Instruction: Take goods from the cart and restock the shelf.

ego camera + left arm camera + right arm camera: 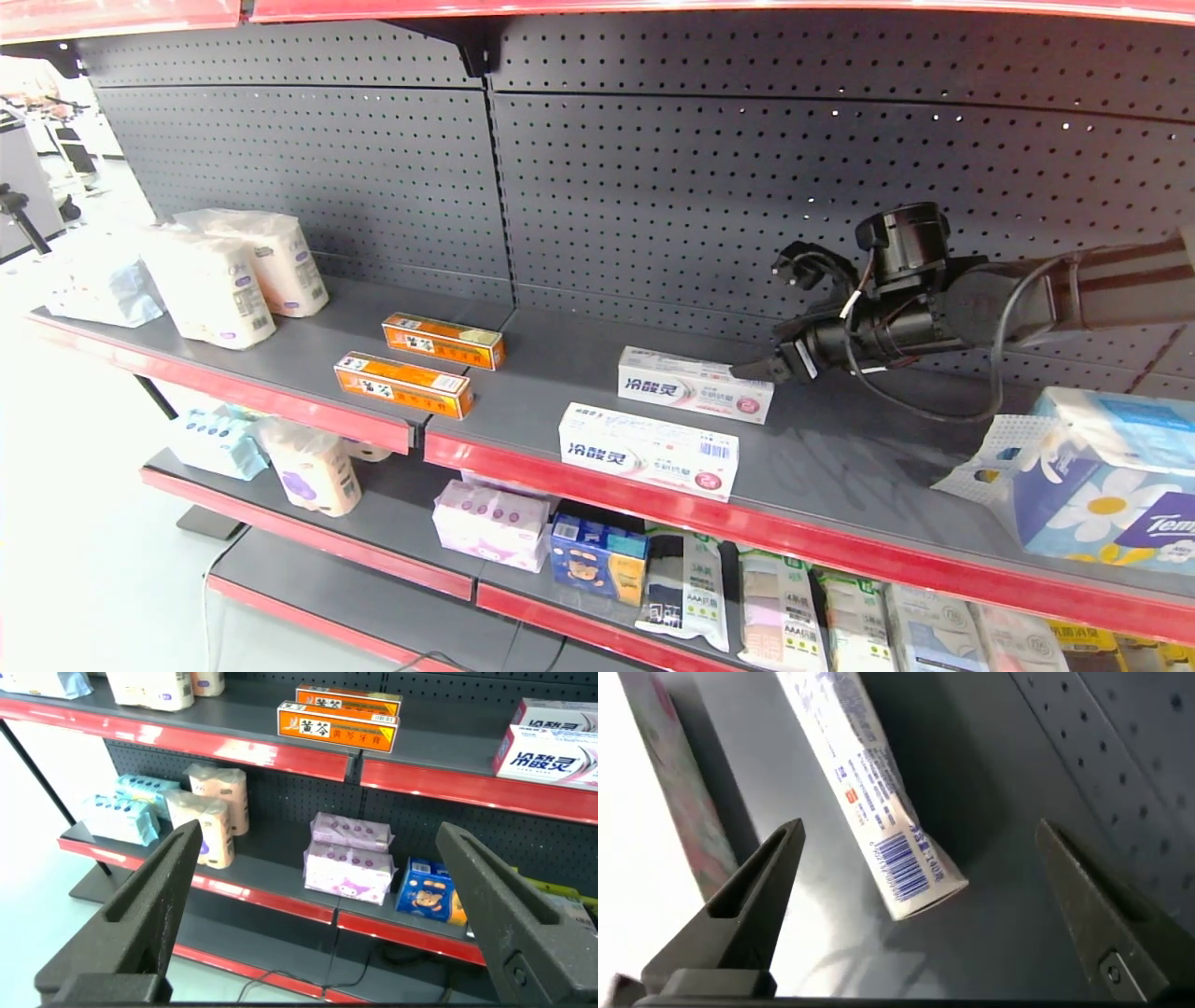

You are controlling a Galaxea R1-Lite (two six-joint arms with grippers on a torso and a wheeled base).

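Well, my right gripper [758,368]: jaws spread wide, gripping nothing, tips at the right end of the far toothpaste box [695,384].
Contact: I cannot tell whether I touch it.
Far toothpaste box: lying flat on the shelf [840,467], behind the near toothpaste box [648,450].
My left gripper [318,831]: jaws wide apart, empty, facing the lower shelves [271,885].
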